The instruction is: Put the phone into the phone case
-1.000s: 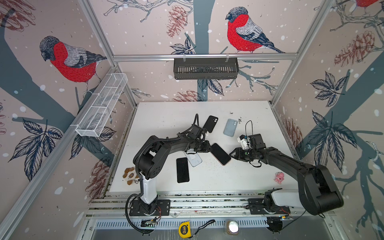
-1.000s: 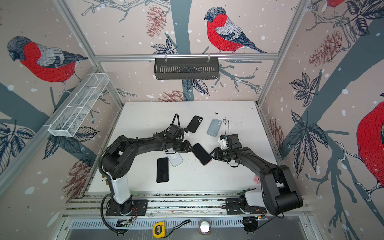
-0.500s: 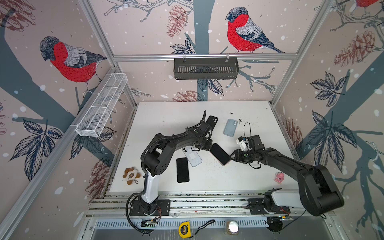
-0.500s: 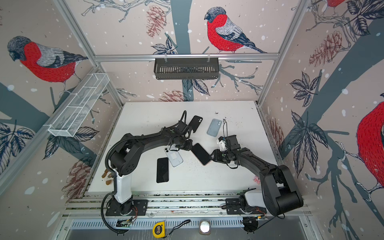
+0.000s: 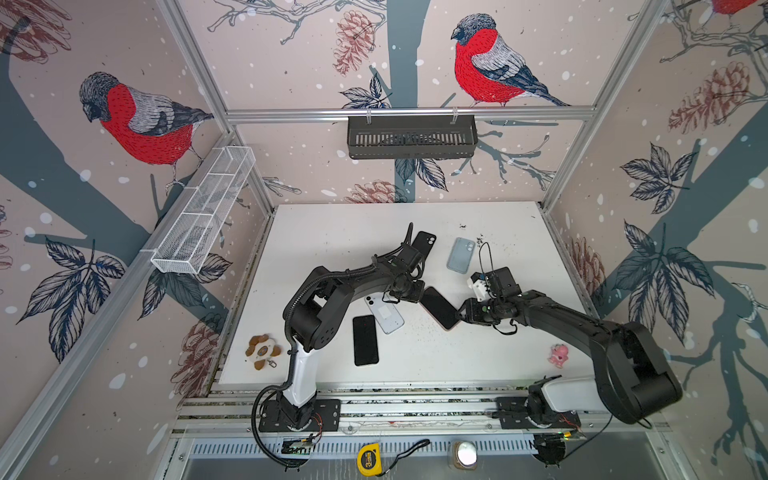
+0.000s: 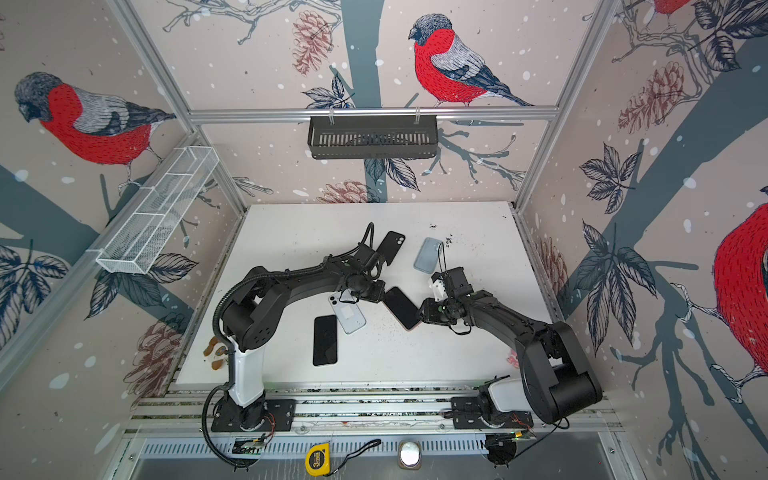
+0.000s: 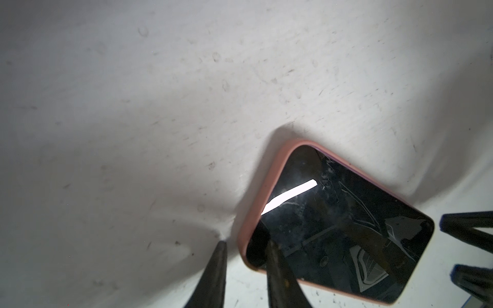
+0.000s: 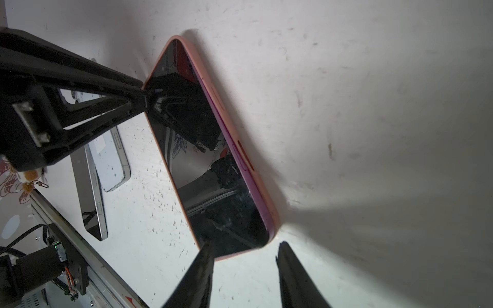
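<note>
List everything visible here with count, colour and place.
cased phone: 1, pink case, table centre
white phone: 1, face down, left of it
black phone: 1, screen up, front
black case: 1, rear
blue case: 1, rear
plush keychain: 1, brown, left edge
toy: 1, pink, right edge
white basket: 1, left wall
black basket: 1, back wall
tape measure: 1, yellow, front ledge
left gripper: 1, black, open, cased phone's far corner
right gripper: 1, black, open, its near end
</note>
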### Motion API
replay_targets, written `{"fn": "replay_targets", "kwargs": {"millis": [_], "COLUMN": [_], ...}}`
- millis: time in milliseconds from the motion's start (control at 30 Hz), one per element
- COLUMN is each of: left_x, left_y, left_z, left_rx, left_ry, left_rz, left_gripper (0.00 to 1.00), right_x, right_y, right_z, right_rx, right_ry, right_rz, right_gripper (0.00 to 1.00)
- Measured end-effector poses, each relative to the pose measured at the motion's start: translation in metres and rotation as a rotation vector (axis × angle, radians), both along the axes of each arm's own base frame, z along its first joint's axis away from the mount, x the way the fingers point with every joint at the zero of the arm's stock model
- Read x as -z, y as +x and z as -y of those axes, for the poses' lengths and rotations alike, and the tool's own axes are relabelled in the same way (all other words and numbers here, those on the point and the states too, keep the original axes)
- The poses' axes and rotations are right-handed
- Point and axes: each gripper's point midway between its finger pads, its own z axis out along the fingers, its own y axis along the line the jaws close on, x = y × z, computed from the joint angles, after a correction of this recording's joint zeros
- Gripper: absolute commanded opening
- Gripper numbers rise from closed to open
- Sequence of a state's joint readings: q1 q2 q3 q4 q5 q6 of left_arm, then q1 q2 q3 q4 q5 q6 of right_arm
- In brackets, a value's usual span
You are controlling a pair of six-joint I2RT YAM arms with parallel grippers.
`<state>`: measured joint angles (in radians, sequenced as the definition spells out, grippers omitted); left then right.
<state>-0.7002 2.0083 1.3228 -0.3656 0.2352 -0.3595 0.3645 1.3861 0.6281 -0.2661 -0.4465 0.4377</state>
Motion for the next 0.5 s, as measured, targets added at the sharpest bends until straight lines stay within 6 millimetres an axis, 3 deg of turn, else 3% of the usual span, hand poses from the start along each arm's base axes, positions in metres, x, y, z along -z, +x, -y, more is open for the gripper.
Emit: {"fn": "replay_targets", "kwargs": {"millis": [500], "left_x": [0.0004], "left_y": [-0.0002], "left_z": [0.0016], "left_rx": [0.003], "left_ry": [-0.015], "left_rz": [0.006], "left_gripper": [0.27], "right_x": [0.0108], "right_y": [0.0074], "right_z": [0.0018], "right_rx": [-0.010], "right_ry": [-0.120], "right_rz": [-0.005], "right_gripper": [0.11]}}
